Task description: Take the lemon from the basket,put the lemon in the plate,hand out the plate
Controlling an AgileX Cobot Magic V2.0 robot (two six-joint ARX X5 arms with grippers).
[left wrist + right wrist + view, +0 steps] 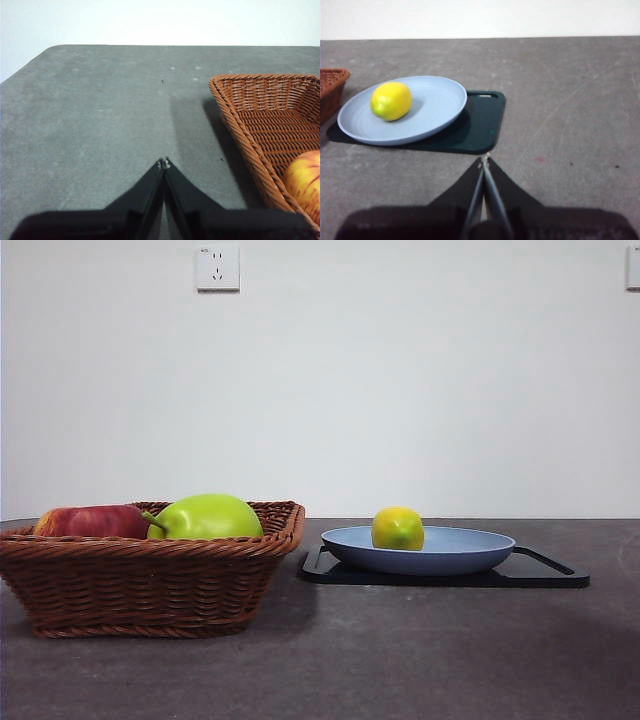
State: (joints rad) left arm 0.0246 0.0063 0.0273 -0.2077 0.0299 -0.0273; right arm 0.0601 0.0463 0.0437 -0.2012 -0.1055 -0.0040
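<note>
The lemon [397,528] lies in the blue plate [455,558], toward the side of the plate that faces the basket [150,585]. The plate rests on a flat black tray [545,574], and the tray sits on the dark grey surface [400,660] just beside the wicker basket. In the basket are a large green fruit [206,517] and a red apple [90,521] (the two touch or nearly touch, seen from the front).

The right gripper [485,161] hangs over bare surface with its jaws pressed together, holding nothing. The lemon sits well ahead of those jaws and off to one side, beyond the near edge of the tray; the plate's rim lies between it and the jaw tips.

The left gripper [164,162] also has its jaws closed and empty, over bare surface just outside the basket's rim, well apart from the lemon. Neither arm shows in the front view.
</note>
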